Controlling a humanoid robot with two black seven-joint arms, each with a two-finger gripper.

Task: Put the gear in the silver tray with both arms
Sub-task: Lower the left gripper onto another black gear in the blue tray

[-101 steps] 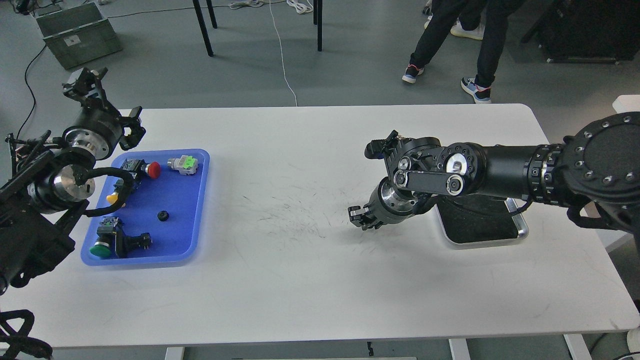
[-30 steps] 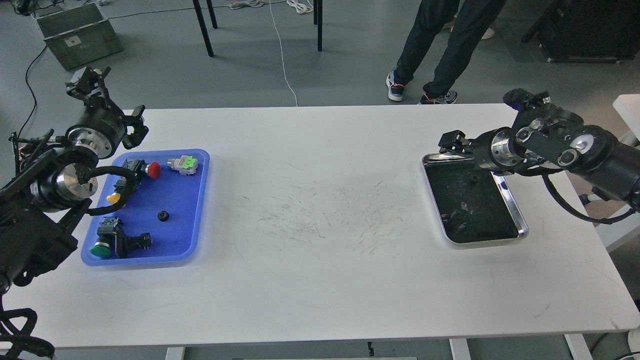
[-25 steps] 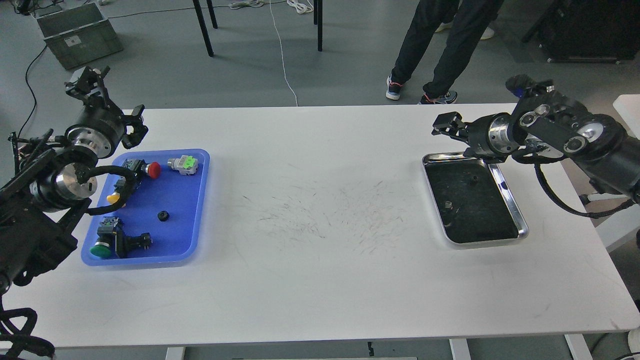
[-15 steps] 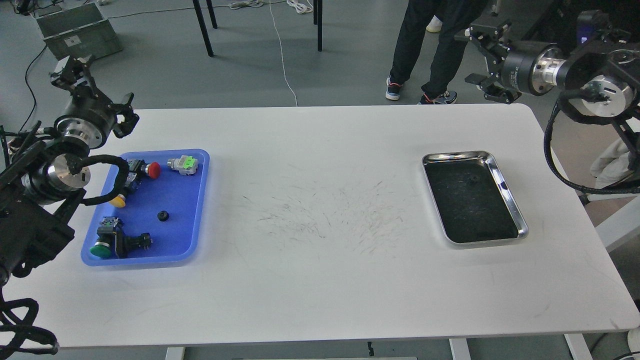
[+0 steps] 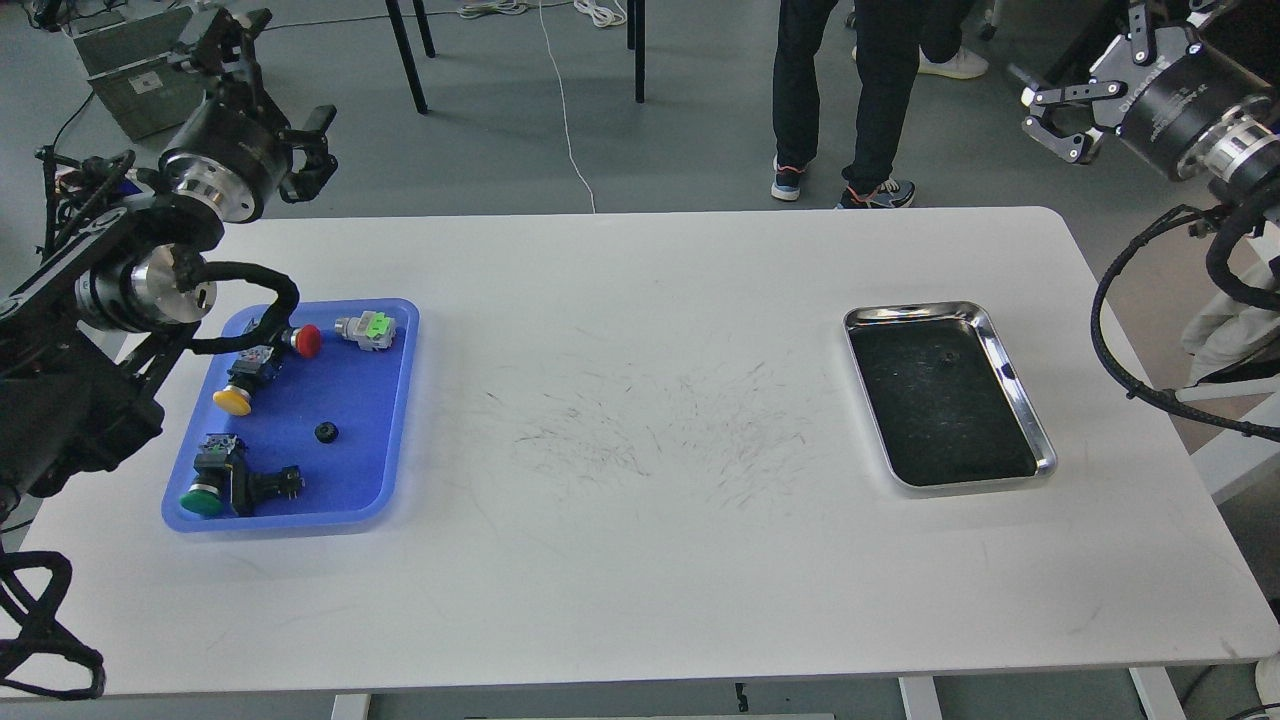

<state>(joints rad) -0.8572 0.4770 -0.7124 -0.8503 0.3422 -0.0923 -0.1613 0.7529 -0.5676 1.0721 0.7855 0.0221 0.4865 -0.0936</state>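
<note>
The silver tray [image 5: 1003, 371] lies on the right of the white table, with a small dark piece [image 5: 945, 353] in its far half. A small black gear [image 5: 326, 432] lies in the blue tray [image 5: 400, 400] on the left. My left gripper [image 5: 275, 95] is raised beyond the table's far left corner, above the blue tray's far end, jaws spread and empty. My right gripper [image 5: 1085, 85] is raised beyond the far right corner, well above and behind the silver tray, jaws spread and empty.
The blue tray also holds a red push button [image 5: 306, 340], a yellow one [image 5: 232, 401], a green one [image 5: 203, 499] and a grey-green connector [image 5: 366, 328]. A person's legs [image 5: 850, 100] stand past the far edge. A grey crate [image 5: 140, 70] sits on the floor.
My right gripper left the silver tray's far end and rose up and back past the far right corner. My left gripper rose and shifted right. The person stepped sideways.
</note>
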